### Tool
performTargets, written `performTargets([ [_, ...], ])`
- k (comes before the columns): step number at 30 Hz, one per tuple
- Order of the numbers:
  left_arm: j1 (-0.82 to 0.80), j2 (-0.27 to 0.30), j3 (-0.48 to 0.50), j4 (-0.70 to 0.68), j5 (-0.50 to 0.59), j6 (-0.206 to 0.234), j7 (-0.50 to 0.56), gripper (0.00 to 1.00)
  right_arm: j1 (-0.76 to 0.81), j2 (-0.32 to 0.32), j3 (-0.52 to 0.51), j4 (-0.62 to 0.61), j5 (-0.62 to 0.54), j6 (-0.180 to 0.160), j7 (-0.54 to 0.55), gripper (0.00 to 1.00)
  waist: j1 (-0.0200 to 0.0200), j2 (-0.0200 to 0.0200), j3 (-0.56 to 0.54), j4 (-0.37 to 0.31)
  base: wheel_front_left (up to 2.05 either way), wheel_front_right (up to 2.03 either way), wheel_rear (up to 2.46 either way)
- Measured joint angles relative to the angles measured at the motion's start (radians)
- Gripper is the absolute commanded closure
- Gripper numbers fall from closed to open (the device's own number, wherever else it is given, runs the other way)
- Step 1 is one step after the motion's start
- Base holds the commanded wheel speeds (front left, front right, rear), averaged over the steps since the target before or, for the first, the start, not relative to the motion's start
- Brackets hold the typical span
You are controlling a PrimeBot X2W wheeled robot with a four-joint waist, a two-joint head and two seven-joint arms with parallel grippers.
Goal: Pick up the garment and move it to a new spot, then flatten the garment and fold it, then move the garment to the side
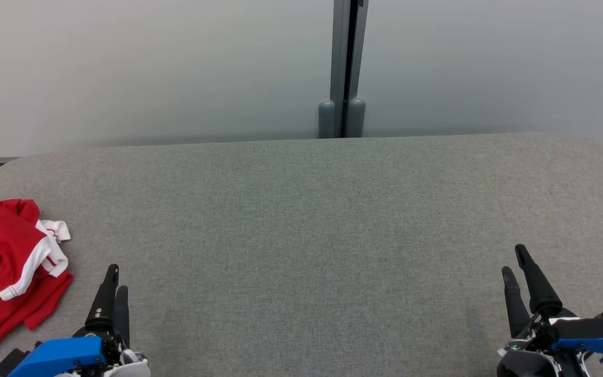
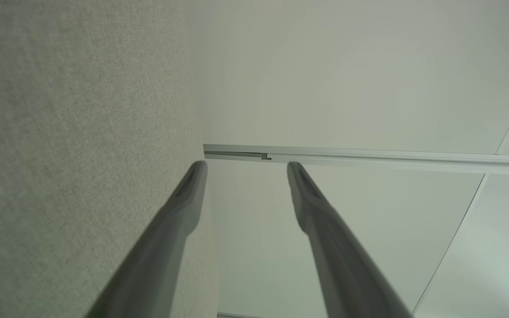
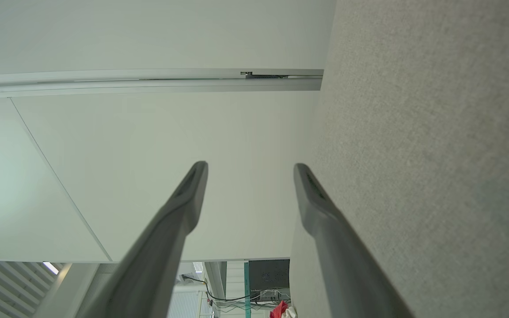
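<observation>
The garment is a crumpled red piece with white trim, lying at the far left edge of the grey fabric table. My left gripper hovers low just right of it, apart from the cloth, turned on its side. In the left wrist view that gripper stands open with nothing between its fingers. My right gripper is at the table's near right, far from the garment. The right wrist view shows it open and empty. A small red and white patch shows at that view's bottom edge.
A pale wall runs behind the table, with a grey vertical post at its middle meeting the table's far edge. The table has rounded far corners. Wide bare fabric stretches between the two grippers.
</observation>
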Motion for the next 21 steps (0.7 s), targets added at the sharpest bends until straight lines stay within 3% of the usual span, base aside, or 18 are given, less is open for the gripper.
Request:
performTargets([
  [7, -0.001, 0.015, -0.017, 0.004, 0.051, 0.000, -0.035, 0.00, -0.001, 0.000, 0.016, 0.000, -0.063, -0.001, -0.034, 0.00, 0.0000, 0.0000, 0.002, 0.000, 0.00, 0.00, 0.00],
  [21, -0.023, 0.054, -0.061, 0.026, 0.287, 0.000, -0.097, 0.00, -0.015, 0.000, 0.034, 0.007, -0.348, 0.000, -0.096, 0.00, 0.0000, 0.0000, 0.007, 0.001, 0.00, 0.00, 0.00],
])
